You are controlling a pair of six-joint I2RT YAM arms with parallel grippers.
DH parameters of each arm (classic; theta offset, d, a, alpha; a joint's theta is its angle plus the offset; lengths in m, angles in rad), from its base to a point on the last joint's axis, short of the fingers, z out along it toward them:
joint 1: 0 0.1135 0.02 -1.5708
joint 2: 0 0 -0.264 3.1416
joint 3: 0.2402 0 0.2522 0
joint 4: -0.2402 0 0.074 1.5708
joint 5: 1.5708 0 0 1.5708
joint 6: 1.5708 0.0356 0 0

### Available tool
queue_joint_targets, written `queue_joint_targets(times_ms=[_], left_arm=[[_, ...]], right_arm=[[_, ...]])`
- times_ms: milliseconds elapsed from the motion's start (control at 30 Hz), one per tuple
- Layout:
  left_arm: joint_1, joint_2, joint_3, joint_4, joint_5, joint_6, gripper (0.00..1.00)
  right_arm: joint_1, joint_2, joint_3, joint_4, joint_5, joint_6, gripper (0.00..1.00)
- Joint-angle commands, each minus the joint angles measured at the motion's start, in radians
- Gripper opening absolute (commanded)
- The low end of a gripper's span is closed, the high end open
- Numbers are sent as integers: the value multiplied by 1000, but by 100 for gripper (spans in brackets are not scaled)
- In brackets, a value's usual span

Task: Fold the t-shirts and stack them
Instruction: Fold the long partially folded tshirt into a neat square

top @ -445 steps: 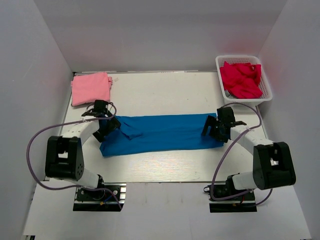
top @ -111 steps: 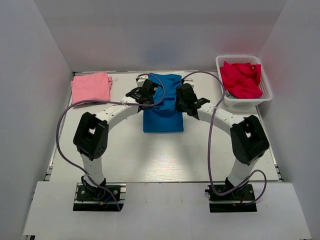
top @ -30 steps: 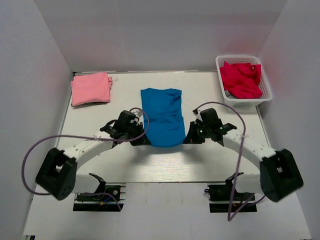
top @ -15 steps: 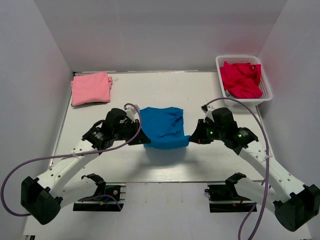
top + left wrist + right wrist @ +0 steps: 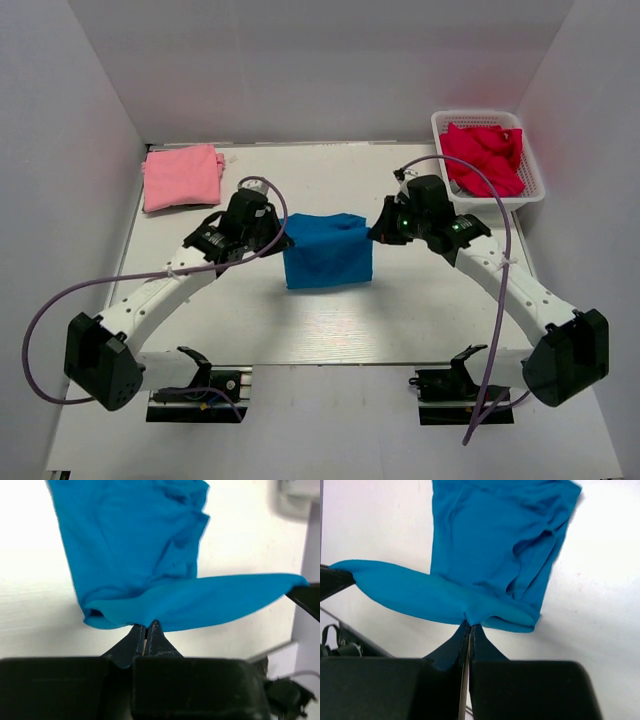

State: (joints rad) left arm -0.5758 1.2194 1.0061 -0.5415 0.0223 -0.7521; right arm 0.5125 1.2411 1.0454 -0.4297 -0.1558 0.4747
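Blue t-shirt [image 5: 327, 252] lies mid-table, its near hem lifted and stretched between the arms. Left gripper [image 5: 281, 240] is clamped on one corner, right gripper [image 5: 372, 232] on the other. Thin bites: if a corner slips or one arm leads, the fold probably lands skewed. The pink t-shirt [image 5: 182, 177] waits far-left.

Plain blue shirt [image 5: 327, 255] between black left gripper [image 5: 284, 243] and right gripper [image 5: 373, 234]; pale pink shirt [image 5: 182, 177] beyond the left; red cloth [image 5: 485, 157] in white basket [image 5: 476, 114] beyond the right.
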Motion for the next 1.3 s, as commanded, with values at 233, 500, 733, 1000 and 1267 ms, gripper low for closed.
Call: queue_joint_targets(times_ms=[233, 500, 733, 1000, 1267], left_arm=[[54, 163, 158, -5, -146, 3, 0], [106, 278, 213, -5, -165, 14, 0], [126, 414, 246, 58, -174, 14, 0], [145, 609, 422, 5, -214, 45, 8], [154, 625, 532, -66, -259, 56, 100]], right_arm=[[-72, 196, 171, 72, 33, -44, 0], [-106, 362, 265, 103, -27, -74, 0], [-129, 503, 346, 109, -47, -77, 0], [-140, 659, 488, 72, -34, -68, 0], [-143, 687, 590, -6, -28, -99, 90]])
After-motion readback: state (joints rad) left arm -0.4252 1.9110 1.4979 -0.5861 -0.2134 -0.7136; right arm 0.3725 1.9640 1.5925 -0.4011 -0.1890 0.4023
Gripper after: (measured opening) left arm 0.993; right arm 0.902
